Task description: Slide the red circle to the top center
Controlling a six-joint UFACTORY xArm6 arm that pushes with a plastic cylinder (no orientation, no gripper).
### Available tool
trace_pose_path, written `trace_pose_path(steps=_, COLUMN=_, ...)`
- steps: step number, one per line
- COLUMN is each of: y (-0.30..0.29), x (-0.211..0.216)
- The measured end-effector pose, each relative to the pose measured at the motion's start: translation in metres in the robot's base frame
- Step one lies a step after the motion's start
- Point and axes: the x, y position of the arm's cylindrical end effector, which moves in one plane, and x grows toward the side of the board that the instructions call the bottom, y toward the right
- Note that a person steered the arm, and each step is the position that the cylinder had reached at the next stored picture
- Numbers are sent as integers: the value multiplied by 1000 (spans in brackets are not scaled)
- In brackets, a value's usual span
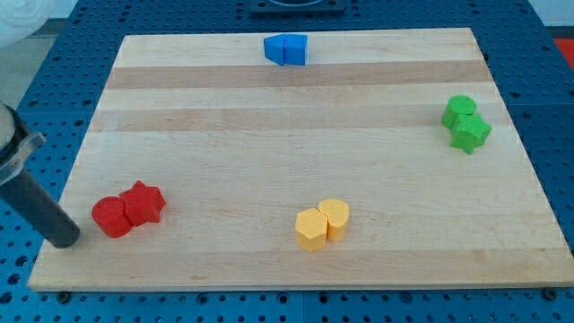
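The red circle (111, 216) lies at the board's lower left, touching a red star (143, 204) on its right. My tip (65, 240) is at the view's lower left, just left of and slightly below the red circle, a small gap apart. The rod runs up and left from it to the view's edge. At the top centre of the board lie two blue blocks (286, 49) pressed together.
The wooden board (296, 144) lies on a blue perforated table. Two green blocks (465, 123), a circle above a star, sit at the right edge. Two yellow blocks (322, 223), a hexagon and a rounder piece, sit at the bottom centre.
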Motion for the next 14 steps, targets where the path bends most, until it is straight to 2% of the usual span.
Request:
trace_pose_path(steps=4, y=52, x=-25)
trace_pose_path(steps=7, y=129, x=-66)
trace_pose_path(steps=10, y=113, x=-128)
trace_pose_path(steps=11, y=96, x=-155)
trace_pose_path(steps=12, y=74, x=-165)
trace_pose_path(steps=14, y=66, x=-222)
